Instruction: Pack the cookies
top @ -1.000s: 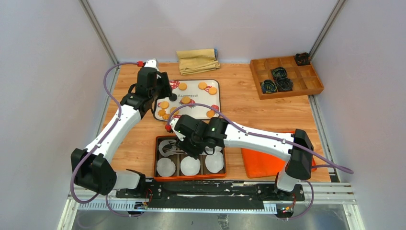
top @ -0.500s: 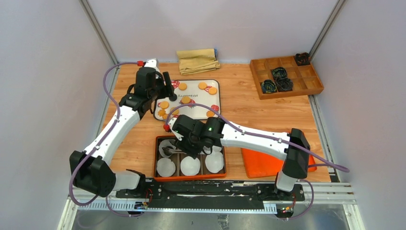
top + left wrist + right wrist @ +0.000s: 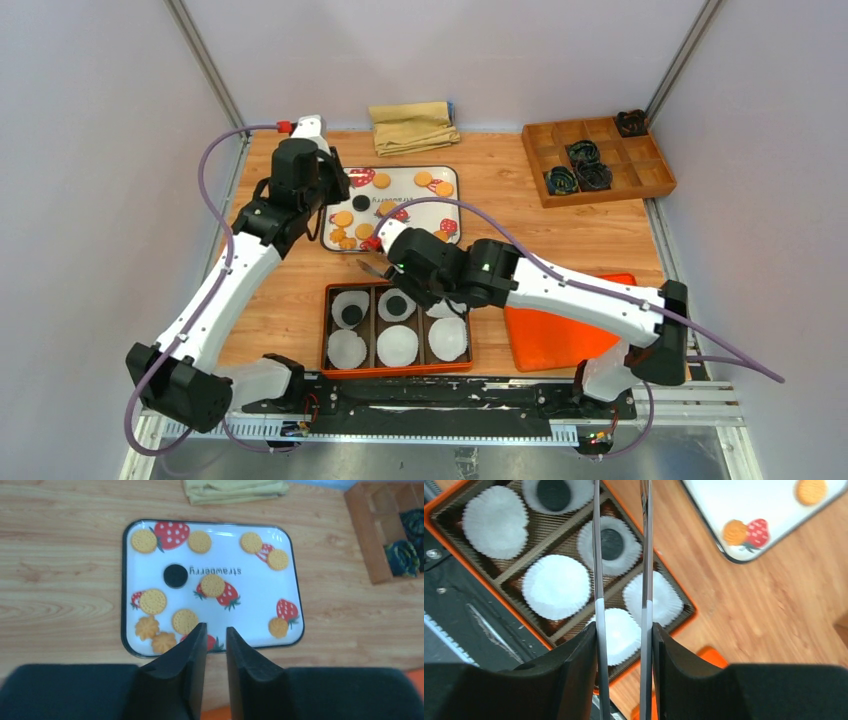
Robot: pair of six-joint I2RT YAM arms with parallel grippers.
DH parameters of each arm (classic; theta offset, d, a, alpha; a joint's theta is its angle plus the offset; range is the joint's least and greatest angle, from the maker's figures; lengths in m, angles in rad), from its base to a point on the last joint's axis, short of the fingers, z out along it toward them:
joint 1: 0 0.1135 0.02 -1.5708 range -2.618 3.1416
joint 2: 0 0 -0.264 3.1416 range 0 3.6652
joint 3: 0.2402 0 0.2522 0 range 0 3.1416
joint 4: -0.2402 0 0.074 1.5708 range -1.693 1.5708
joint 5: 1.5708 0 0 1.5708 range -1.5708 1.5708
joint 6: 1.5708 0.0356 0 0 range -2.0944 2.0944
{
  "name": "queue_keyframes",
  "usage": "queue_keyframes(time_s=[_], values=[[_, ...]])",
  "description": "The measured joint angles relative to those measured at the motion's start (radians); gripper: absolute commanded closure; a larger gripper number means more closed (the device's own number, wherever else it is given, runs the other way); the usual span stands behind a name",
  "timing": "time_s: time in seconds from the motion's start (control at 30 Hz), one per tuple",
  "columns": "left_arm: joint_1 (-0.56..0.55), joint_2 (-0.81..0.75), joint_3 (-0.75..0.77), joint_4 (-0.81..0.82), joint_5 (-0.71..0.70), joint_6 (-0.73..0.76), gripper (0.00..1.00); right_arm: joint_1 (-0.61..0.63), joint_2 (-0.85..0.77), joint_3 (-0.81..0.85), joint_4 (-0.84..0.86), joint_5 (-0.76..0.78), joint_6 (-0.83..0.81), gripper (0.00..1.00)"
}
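Golden-orange cookies (image 3: 152, 601) and one black cookie (image 3: 175, 575) lie on the strawberry-print tray (image 3: 260, 595). My left gripper (image 3: 215, 630) hovers over the tray's left edge, its jaws a narrow gap apart with nothing between them. My right gripper (image 3: 623, 630) is shut on metal tongs (image 3: 596, 555), and no cookie shows between the blades. It hangs between the tray and the orange box (image 3: 397, 372) of white paper liners. Two black cookies (image 3: 612, 544) (image 3: 553, 494) sit in the box's back-row liners.
A folded beige cloth (image 3: 413, 127) lies at the back. A wooden compartment box (image 3: 598, 160) with dark items stands back right. An orange lid (image 3: 560, 335) lies right of the liner box. Purple cables trail from both arms.
My right gripper lifted off the box toward the tray, uncovering a black cookie in the middle back liner. My left gripper's jaws narrowed and its arm drew back to the left.
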Motion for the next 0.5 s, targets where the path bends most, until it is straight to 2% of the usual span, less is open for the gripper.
queue_keyframes(time_s=[0.07, 0.1, 0.13, 0.27, 0.5], values=[[-0.043, -0.001, 0.01, -0.026, -0.01, 0.002, 0.91, -0.005, -0.039, -0.014, -0.016, 0.056, 0.012, 0.73], [-0.071, -0.003, 0.011, -0.042, -0.018, 0.003, 0.96, -0.01, -0.056, -0.023, -0.029, 0.084, 0.025, 0.78], [-0.108, -0.006, 0.011, -0.065, -0.029, 0.007, 0.99, -0.017, -0.071, -0.032, -0.045, 0.11, 0.039, 0.79], [-0.211, -0.025, 0.0, -0.144, -0.026, 0.002, 1.0, -0.065, -0.127, -0.068, -0.134, 0.235, 0.128, 0.79], [-0.258, -0.105, -0.169, -0.221, 0.019, -0.071, 1.0, -0.123, -0.248, -0.089, -0.269, 0.435, 0.305, 0.75]])
